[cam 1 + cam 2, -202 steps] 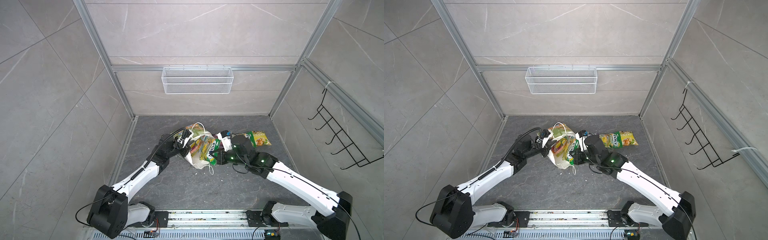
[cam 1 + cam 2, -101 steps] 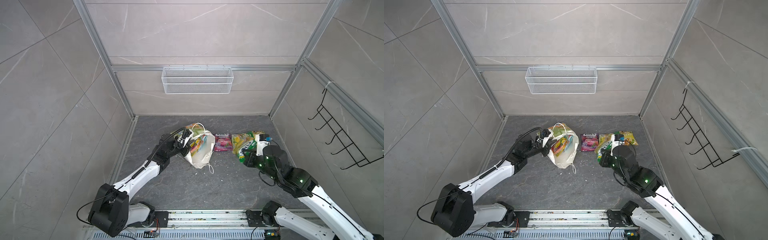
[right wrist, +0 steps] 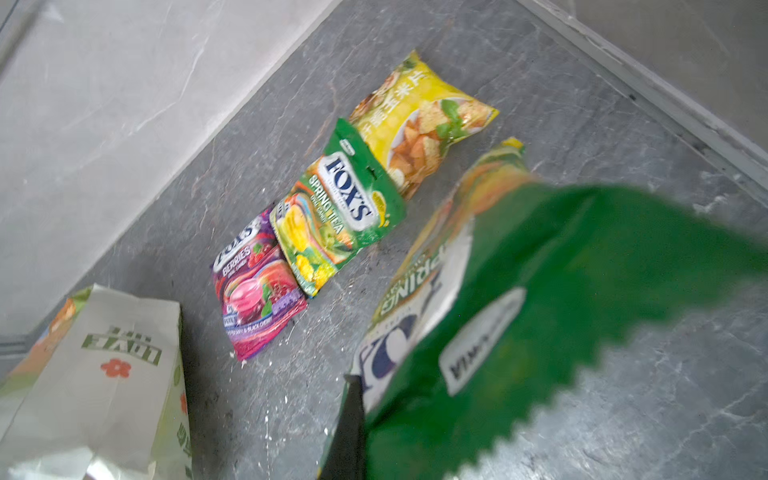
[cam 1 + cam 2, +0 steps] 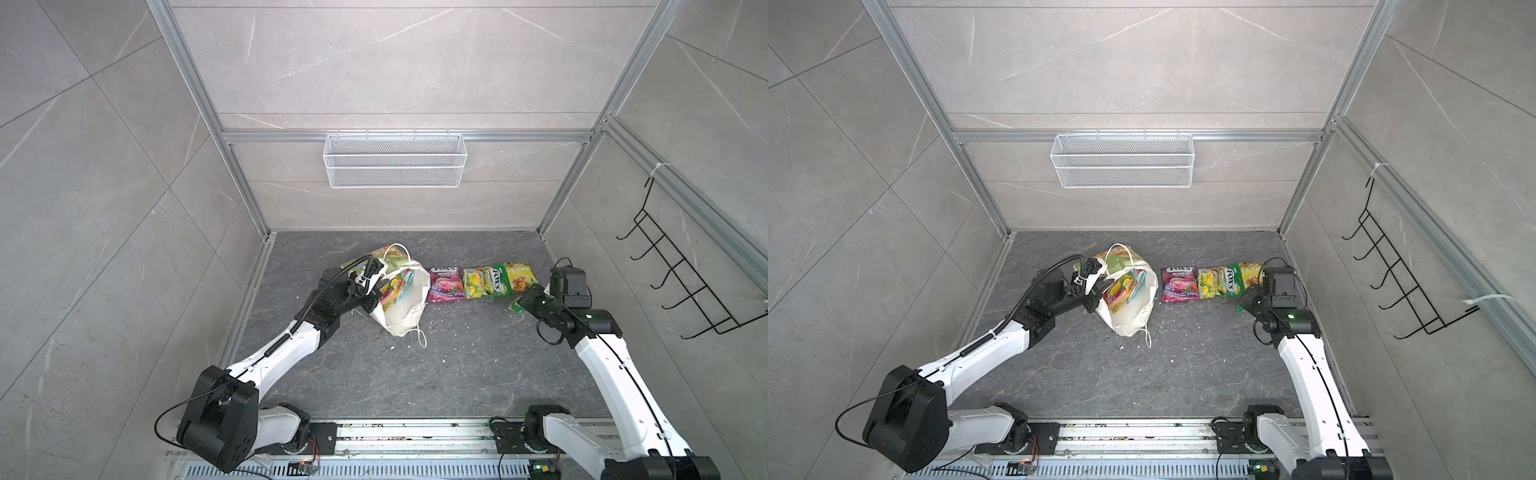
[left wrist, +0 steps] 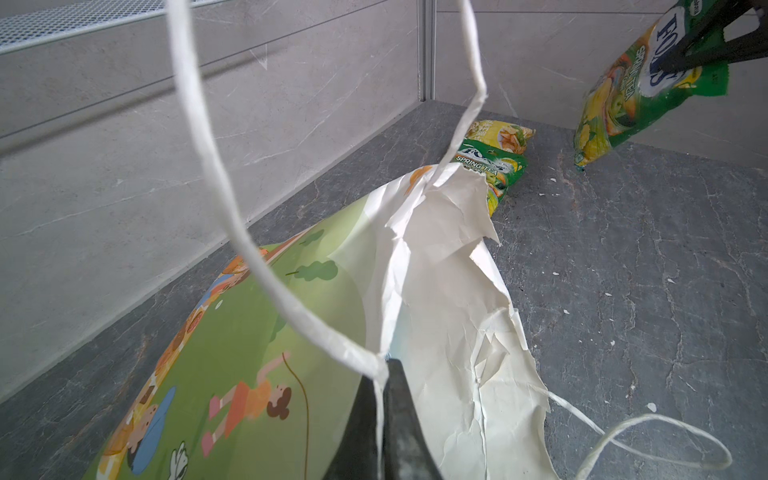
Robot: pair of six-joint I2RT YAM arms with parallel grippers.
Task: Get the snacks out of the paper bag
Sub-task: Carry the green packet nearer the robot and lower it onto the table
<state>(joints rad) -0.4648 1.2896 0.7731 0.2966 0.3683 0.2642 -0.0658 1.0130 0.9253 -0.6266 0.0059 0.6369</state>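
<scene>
Unpacking is running about halfway: three pouches out, a fourth being carried, more waiting in the bag.

Left gripper [image 5: 380,374] jaws are pinching together on the paper bag [image 4: 401,320] rim by the cord handle [image 5: 232,208], holding the mouth open. Right gripper [image 3: 359,415] jaws are clamping on the top edge of a held green pouch [image 3: 561,299], dangling it low over the floor [image 4: 457,365] at the row's right end; whether it touches is unclear. Three snacks are lying in an overlapping row just beside the bag: purple Berries pouch [image 4: 446,284], green Spring Tea pouch [image 4: 486,281], yellow pouch [image 4: 519,276]. The bag is slumping on its side, with bright pouches in the bag [image 4: 397,289] showing, count unclear. Remaining, likely: setting the held one down and fetching the rest.
</scene>
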